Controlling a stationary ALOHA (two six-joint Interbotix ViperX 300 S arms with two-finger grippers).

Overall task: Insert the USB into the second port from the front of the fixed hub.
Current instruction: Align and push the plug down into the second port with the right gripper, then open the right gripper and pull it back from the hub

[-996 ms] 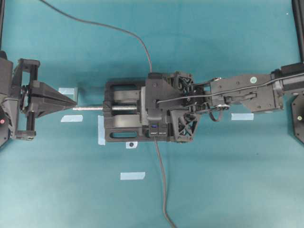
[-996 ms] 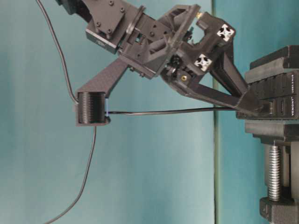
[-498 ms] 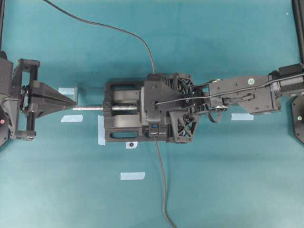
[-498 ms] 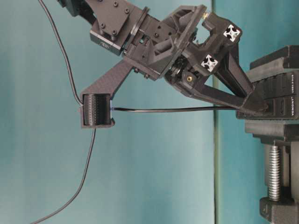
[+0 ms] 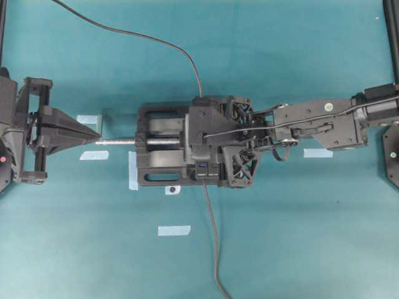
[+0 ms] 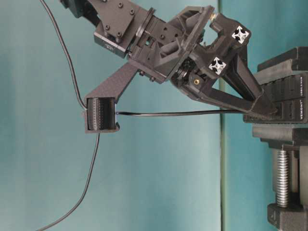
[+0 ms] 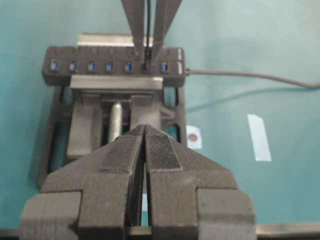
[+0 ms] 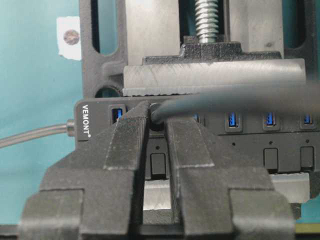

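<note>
The fixed hub (image 7: 112, 66), a long black strip with blue ports, is clamped in the vise. My right gripper (image 8: 157, 114) is shut on the USB (image 7: 147, 65), a small black plug. The plug sits at the second port from the end where the hub's own lead exits, and it covers that port. How deep it sits I cannot tell. In the table-level view the fingertips (image 6: 267, 109) touch the hub's face, and the thin cable (image 6: 168, 114) trails back from them. My left gripper (image 5: 98, 135) is shut and empty, far left of the vise.
The black vise (image 5: 159, 152) with a silver screw (image 5: 118, 142) stands mid-table. The hub's lead (image 5: 212, 237) runs toward the front edge. The USB's cable (image 5: 137, 34) curves off to the back left. Tape strips (image 5: 174, 230) lie on the teal mat.
My right gripper has edged slightly toward the hub with the plug, and its wrist has shifted a little. The left arm has not moved.
</note>
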